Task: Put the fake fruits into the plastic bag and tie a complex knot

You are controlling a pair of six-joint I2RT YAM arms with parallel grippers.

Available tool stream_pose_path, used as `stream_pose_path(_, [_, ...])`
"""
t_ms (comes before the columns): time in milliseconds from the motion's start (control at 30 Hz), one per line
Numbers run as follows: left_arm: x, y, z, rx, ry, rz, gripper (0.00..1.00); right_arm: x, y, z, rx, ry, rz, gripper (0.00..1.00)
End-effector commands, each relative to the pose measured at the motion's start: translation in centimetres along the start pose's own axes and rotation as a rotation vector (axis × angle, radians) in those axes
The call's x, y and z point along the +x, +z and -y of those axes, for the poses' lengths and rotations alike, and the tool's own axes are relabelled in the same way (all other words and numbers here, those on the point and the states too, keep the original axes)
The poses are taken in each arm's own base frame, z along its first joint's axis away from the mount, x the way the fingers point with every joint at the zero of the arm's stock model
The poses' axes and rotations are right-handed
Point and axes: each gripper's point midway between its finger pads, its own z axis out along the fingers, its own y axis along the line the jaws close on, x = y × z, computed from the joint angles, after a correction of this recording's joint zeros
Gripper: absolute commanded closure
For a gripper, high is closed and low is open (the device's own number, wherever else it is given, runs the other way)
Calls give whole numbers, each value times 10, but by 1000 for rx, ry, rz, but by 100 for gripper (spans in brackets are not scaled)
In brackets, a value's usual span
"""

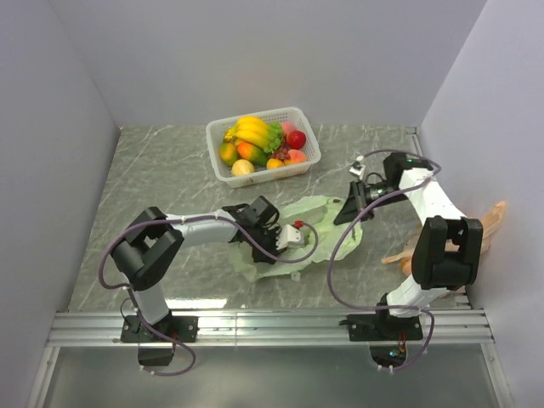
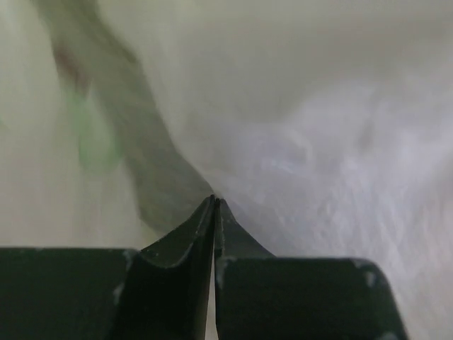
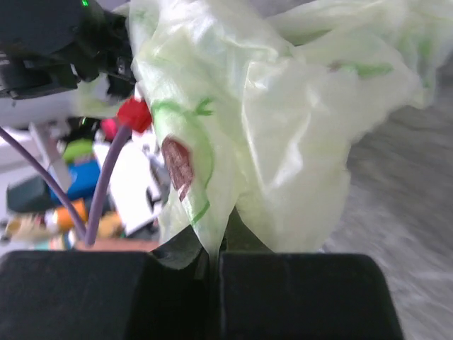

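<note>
The fake fruits point(image 1: 255, 140) lie piled in a white lattice basket point(image 1: 219, 168) at the back of the table: a yellow banana bunch, a red apple and others. The pale green plastic bag point(image 1: 327, 217) is crumpled between my two grippers, its right end held up off the table. My left gripper point(image 1: 274, 248) is at the bag's left end. Its jaws point(image 2: 214, 203) are pressed together with the bag film point(image 2: 318, 106) at their tips. At the bag's right end, my right gripper point(image 1: 344, 217) is shut on a fold of the film point(image 3: 283, 106), which runs down between its fingers point(image 3: 219, 244).
A peach-orange translucent bag point(image 1: 489, 223) lies at the right edge behind the right arm. Grey walls close off the left, back and right sides. A metal rail point(image 1: 272, 327) holding both arm bases runs along the near edge. Purple cables loop beside each arm.
</note>
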Motion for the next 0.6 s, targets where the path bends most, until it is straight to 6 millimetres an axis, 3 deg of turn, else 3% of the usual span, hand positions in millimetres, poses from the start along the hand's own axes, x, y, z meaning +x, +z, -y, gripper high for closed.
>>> stream_pose_path(0, [10, -17, -2, 19, 74, 19, 90, -11, -29, 13, 130, -84, 49, 100])
stream_pose_path(67, [22, -23, -5, 17, 81, -21, 90, -9, -24, 25, 209, -107, 25, 100])
stream_pose_path(133, [12, -33, -10, 19, 76, 10, 84, -7, -17, 32, 280, -136, 21, 100])
stream_pose_path(167, [0, -45, -8, 37, 61, 62, 78, 0, -5, 24, 284, -180, -12, 100])
stream_pose_path(200, [-22, -56, -12, 33, 66, 119, 62, 1, 1, 20, 290, -178, -13, 100])
stream_pose_path(267, [-55, -79, -8, 45, 51, 206, 50, -2, 12, 14, 314, -225, -10, 100])
stream_pose_path(300, [-85, -95, -7, 48, 69, 281, 41, 1, 19, 7, 314, -238, -17, 100])
stream_pose_path(433, [-152, -150, -4, 34, 11, 458, 26, -10, 25, 14, 360, -210, 21, 100])
stream_pose_path(533, [-186, -195, -22, -17, -54, 601, 22, -13, 30, 21, 371, -159, 25, 100])
stream_pose_path(567, [-186, -212, -40, -67, -96, 638, 21, -12, 32, 22, 367, -154, 24, 100])
